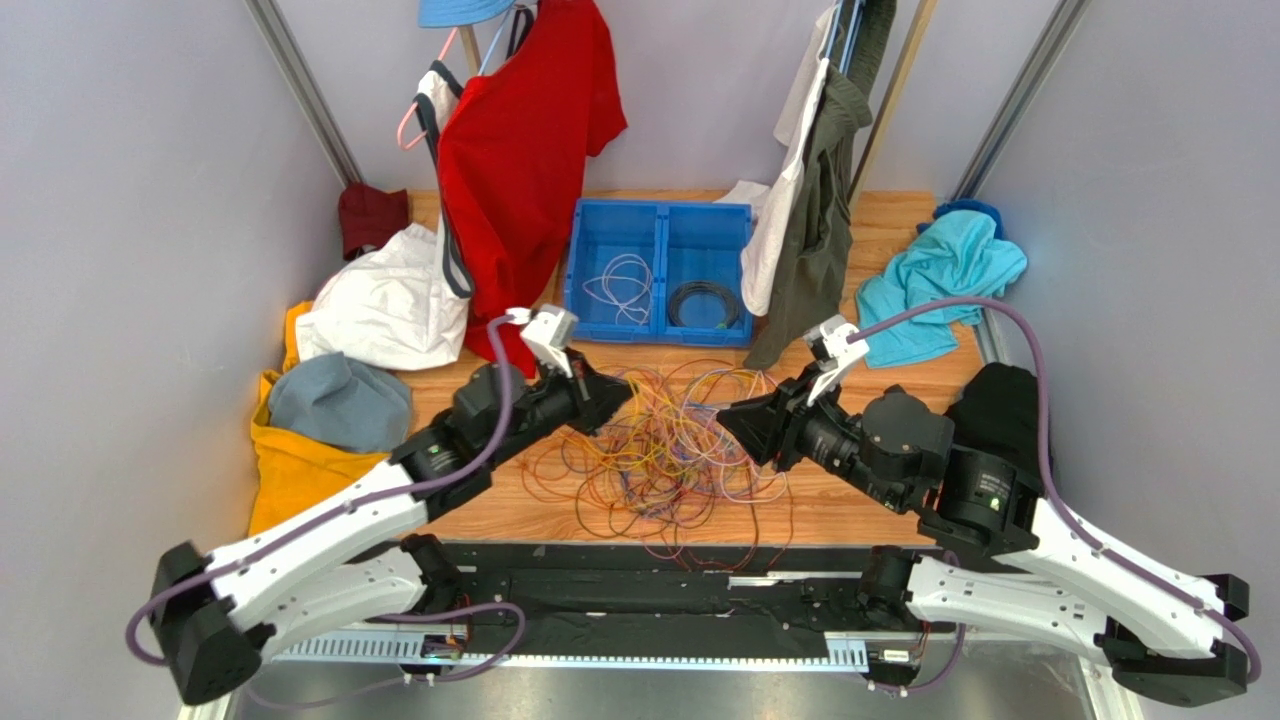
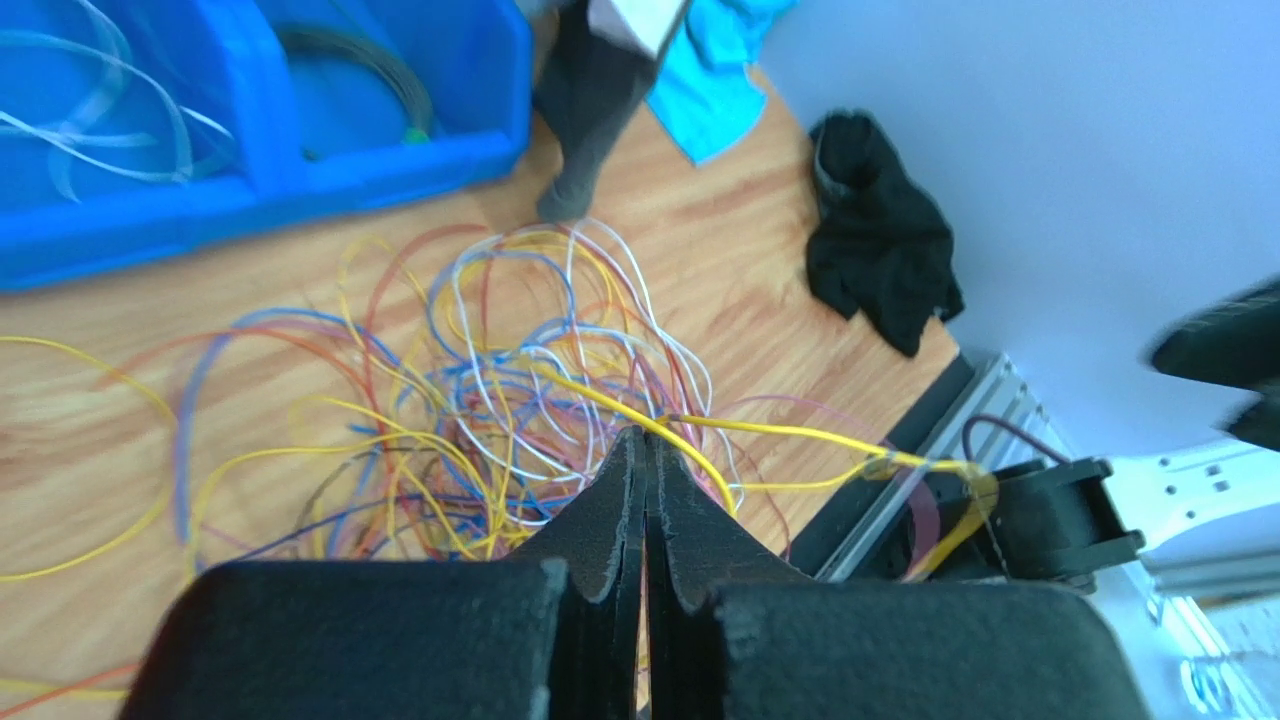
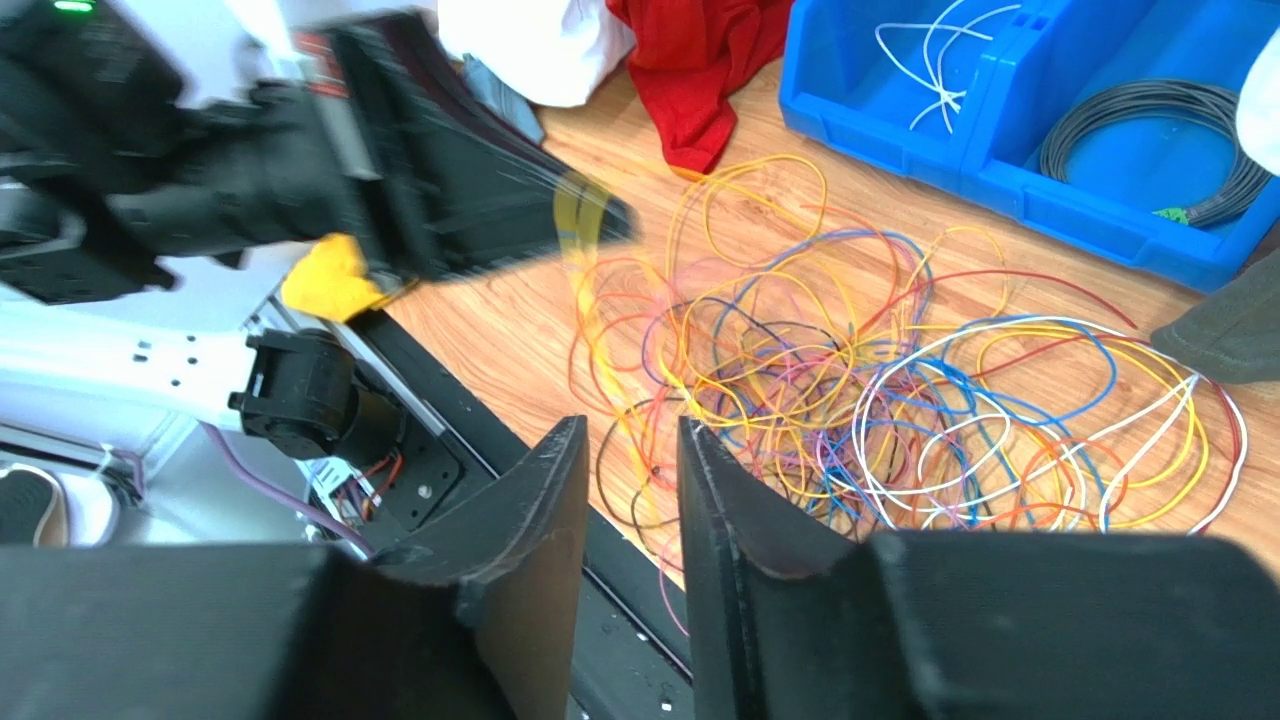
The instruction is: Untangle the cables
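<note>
Arm bases (image 1: 301, 578) sat nearest in the top view, bolted at the near table edge so both arms reached inward to the same heap.
- Cables (image 1: 669, 450): one loose tangle of orange, yellow, purple, red and white loops, lying on the wooden table (image 1: 842, 510) between the two grippers.
- Left gripper (image 1: 609, 398): at the tangle's left edge.
- Right gripper (image 1: 736, 420): at its right edge, facing the left one. The opposed approach was probably meant to draw strands apart.
- Blue bin (image 1: 661, 210): beyond the heap, two compartments. White wire lay in the left one and a black coil (image 1: 709, 305) in the right, so it likely served as the place for freed pieces.
- Clothing lay and hung around the table's far and side edges, apart from the heap.

Left wrist view.
- Left gripper (image 2: 646, 450): fingers pressed together with no gap showing.
- Yellow cable (image 2: 781, 435): ran across the fingertips and off to the right. It appeared pinched there and raised above the rest, probably to single it out.
- Remaining cables (image 2: 496, 405): on the wood just beyond the tips.

Right wrist view.
- Right gripper (image 3: 631, 435): fingers narrowly parted, nothing between them, above the near edge of the cables (image 3: 842, 375).
- Left gripper (image 3: 601, 225): opposite, with yellow strands blurred at its tip.
- Blue bin (image 3: 977, 165): behind the heap.

Judgement: separation had barely begun.
</note>
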Motion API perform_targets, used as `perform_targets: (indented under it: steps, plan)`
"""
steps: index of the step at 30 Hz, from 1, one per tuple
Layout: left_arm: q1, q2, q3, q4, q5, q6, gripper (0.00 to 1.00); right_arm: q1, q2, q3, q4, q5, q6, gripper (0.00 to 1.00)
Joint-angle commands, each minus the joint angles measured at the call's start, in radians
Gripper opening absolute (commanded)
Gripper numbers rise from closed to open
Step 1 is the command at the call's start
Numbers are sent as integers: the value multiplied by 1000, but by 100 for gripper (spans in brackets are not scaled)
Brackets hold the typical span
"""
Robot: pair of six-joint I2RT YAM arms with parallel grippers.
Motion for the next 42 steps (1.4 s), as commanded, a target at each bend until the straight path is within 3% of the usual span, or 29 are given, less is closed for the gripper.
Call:
perform_targets:
  steps: [1,4,7,12,19,27,38,40,42]
  plan:
    - [1,-182,90,-255,-148,64,0,1,-36,-20,12,31,18,41]
    - [1,-259,165,-401,-220,82,0,3,-49,-39,5,51,21,50]
    - [1,-273,284,-547,-276,111,0,3,-49,-59,-1,66,21,53]
    - [1,-103,601,-824,-328,177,0,3,-40,-94,17,55,27,54]
    - [-1,89,838,-923,-325,248,0,3,-47,-94,121,-30,6,57]
    - [-7,117,822,-888,-261,252,0,3,44,-15,291,-61,-78,62]
    - [-9,88,754,-853,-238,249,0,0,278,139,337,12,-207,61]
    - [-9,79,751,-850,-233,251,0,0,301,145,344,32,-210,58]
    - [-9,73,746,-850,-233,254,0,-3,316,145,347,45,-210,45]
